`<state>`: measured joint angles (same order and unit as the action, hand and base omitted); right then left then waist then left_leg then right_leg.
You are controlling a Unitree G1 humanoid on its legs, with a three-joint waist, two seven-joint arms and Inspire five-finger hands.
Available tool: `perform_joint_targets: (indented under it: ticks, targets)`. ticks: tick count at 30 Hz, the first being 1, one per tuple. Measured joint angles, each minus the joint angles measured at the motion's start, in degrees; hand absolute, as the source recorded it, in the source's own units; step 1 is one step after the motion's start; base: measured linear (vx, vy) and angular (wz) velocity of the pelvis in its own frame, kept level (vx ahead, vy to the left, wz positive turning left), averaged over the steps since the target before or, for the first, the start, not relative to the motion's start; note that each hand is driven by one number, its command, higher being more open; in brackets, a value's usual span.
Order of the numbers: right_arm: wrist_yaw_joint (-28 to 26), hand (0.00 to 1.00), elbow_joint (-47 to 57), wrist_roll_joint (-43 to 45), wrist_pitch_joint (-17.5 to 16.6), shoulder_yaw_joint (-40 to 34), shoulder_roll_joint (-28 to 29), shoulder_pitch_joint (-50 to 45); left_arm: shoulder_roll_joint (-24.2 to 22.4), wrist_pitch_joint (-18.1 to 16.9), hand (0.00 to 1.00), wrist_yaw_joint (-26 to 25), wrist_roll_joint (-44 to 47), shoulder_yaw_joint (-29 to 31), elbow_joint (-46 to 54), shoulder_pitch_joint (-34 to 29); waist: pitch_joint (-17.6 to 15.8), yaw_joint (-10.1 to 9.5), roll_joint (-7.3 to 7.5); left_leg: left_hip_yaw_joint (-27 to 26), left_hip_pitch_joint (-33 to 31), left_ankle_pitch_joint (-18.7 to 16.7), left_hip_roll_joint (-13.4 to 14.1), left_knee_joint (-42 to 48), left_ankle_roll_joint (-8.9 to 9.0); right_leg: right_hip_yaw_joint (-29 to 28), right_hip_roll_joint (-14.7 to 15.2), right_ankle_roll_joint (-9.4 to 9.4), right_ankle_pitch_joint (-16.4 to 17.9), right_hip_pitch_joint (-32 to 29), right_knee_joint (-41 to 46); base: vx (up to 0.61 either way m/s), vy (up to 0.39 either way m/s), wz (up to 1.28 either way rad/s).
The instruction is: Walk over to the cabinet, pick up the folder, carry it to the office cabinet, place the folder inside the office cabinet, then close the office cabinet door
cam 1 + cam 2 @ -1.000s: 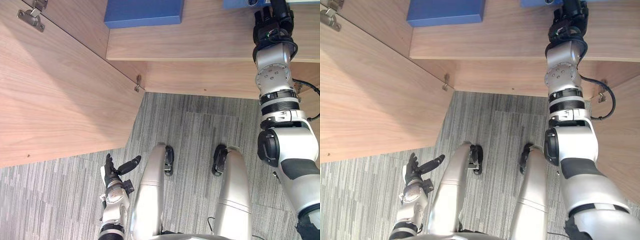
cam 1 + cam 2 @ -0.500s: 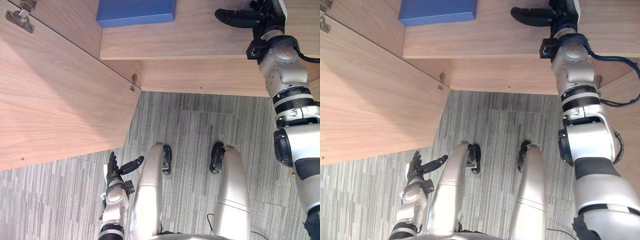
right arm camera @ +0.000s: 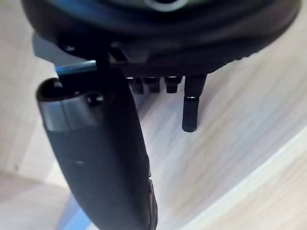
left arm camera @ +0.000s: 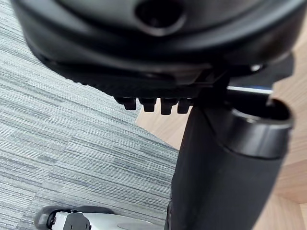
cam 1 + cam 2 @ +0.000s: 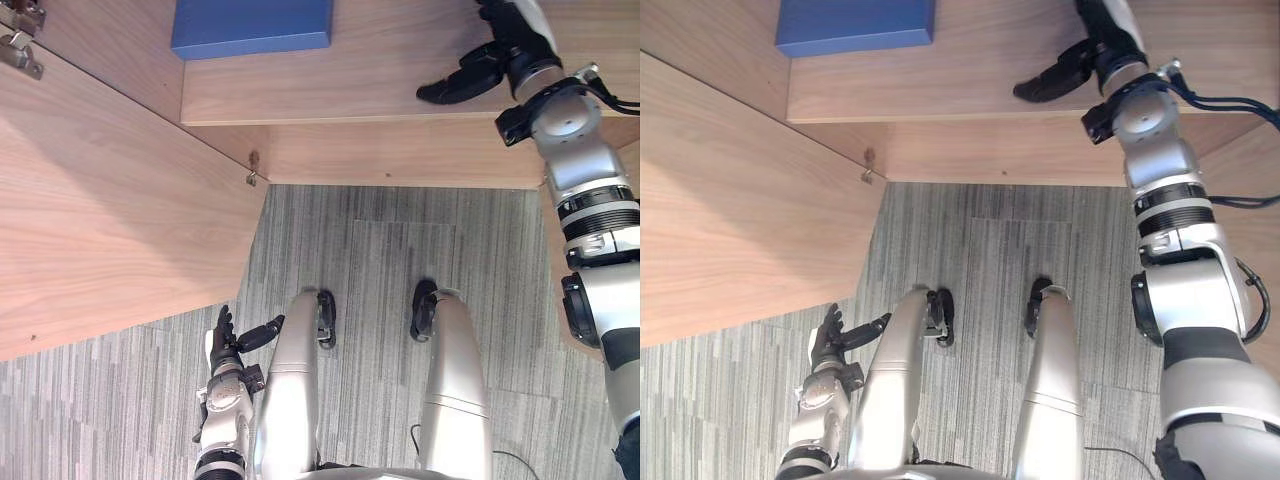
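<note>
R hand (image 5: 500, 55) loose, empty over shelf (image 5: 380, 60) w/ blue folder (image 5: 252, 28); L hand (image 5: 228, 345) open.

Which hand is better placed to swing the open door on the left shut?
Likely left. The left hand hangs open and empty near the open door, while the right hand is over the shelf on the far side.

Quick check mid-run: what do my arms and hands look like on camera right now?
Both arms are silver-grey and built of rounded segments. The right arm carries black ribbed bands and a dark round joint cap lower down. The left arm has a black band at the wrist. The right hand and left hand are dark, with black fingers.
</note>
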<state>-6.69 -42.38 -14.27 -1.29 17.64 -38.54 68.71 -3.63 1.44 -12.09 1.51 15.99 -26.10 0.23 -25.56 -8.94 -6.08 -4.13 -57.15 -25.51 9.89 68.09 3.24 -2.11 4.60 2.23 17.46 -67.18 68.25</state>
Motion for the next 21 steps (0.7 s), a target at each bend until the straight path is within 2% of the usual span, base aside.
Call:
perform_joint_targets:
  ticks: [4, 10, 12, 16, 19, 21]
  targets:
    - [-0.18, 1.0, 3.29, -4.78, -1.71, 4.31, -1.87, -2.74, 0.41, -0.13, 1.0, 0.21, 0.16, 1.15, 0.19, -0.61, 0.67, 0.19, 1.85, -0.17, 0.45, -0.01, 0.17, -0.85, -0.01, -0.01, -0.3, 0.11, -0.19, 0.64, -1.24, 0.04, 0.108, -0.05]
    - [-0.63, 1.0, 5.53, -8.3, -2.5, 8.51, -2.81, -5.48, 1.11, -0.1, 1.0, 0.26, 1.63, 1.45, -0.02, -1.01, 0.94, 0.51, 3.05, -0.35, 1.42, -0.09, 0.22, -1.0, -0.1, -0.08, -0.38, 0.35, -0.38, 1.63, -1.7, 0.01, 0.129, -0.03]
    - [-2.3, 1.0, 5.73, -8.57, -2.66, 11.11, -3.3, -7.04, 1.28, -0.1, 1.0, 0.32, 2.48, 1.54, -0.04, -1.06, 0.81, 0.54, 3.51, -0.6, 2.09, -0.1, 0.3, -1.13, -0.1, -0.19, -0.46, 0.38, -0.66, 2.21, -1.99, -0.02, 0.108, -0.06]
    - [-1.37, 1.0, 6.46, -10.99, -2.68, 12.38, -3.64, -8.14, 1.27, -0.12, 1.0, 0.82, 2.49, 1.48, -0.08, -1.16, 0.77, 0.21, 3.71, -1.59, 2.78, 0.47, 0.72, -2.77, -0.13, -0.67, -0.76, 0.45, -2.05, 2.71, -4.1, -0.01, 0.121, -0.11]
    - [-1.4, 1.0, 5.52, -10.98, -2.16, 13.7, -3.49, -8.87, 1.25, -0.11, 1.0, 1.17, 2.49, 1.23, -0.87, -1.35, 0.74, 0.08, 3.75, -1.93, 5.86, 1.04, 0.83, -5.2, -0.39, -0.52, -0.98, 0.19, -2.9, 6.03, -7.05, 0.05, 0.142, -0.08]
    - [-1.84, 1.0, 3.01, -11.05, -1.43, 16.73, -2.3, -9.14, 1.23, -0.11, 1.0, 1.63, 2.49, 0.97, -1.72, -1.99, 0.7, 0.01, 4.11, -3.15, 10.62, 2.15, 0.86, -9.96, -0.76, -0.6, -1.17, -0.23, -4.6, 10.75, -11.93, 0.08, 0.143, -0.14]
